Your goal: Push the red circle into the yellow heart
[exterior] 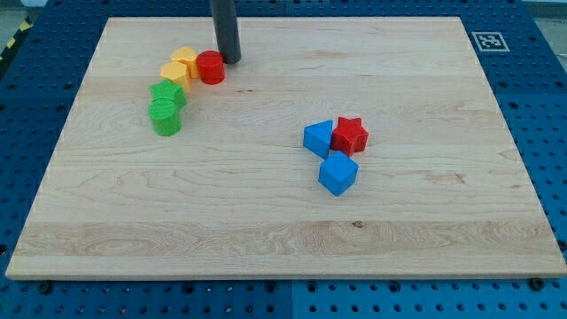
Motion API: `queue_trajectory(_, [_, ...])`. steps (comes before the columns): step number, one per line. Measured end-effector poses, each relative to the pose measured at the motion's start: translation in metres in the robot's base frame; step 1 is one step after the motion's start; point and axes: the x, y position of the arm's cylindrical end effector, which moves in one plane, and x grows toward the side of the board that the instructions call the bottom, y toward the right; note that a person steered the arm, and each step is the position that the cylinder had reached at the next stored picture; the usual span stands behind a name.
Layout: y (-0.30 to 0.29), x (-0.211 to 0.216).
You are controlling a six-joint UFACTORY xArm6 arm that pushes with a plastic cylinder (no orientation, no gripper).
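The red circle (211, 67) sits near the view's top left on the wooden board (283, 230). It touches a yellow block (185, 59) on its left, and a second yellow-orange block (174, 73) lies just below that one; which of them is the heart I cannot tell. My tip (231, 59) rests on the board just right of the red circle, close to it or touching it.
A green star (168, 94) and a green cylinder (165, 117) lie below the yellow blocks. Right of centre, a blue block (317, 139), a red star (350, 135) and a blue cube (337, 173) cluster together. A tag marker (488, 41) sits at the top right corner.
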Motion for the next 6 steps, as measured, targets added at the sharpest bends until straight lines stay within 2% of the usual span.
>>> queue_trajectory(1, [0.030, 0.003])
queue_trajectory(6, [-0.011, 0.009])
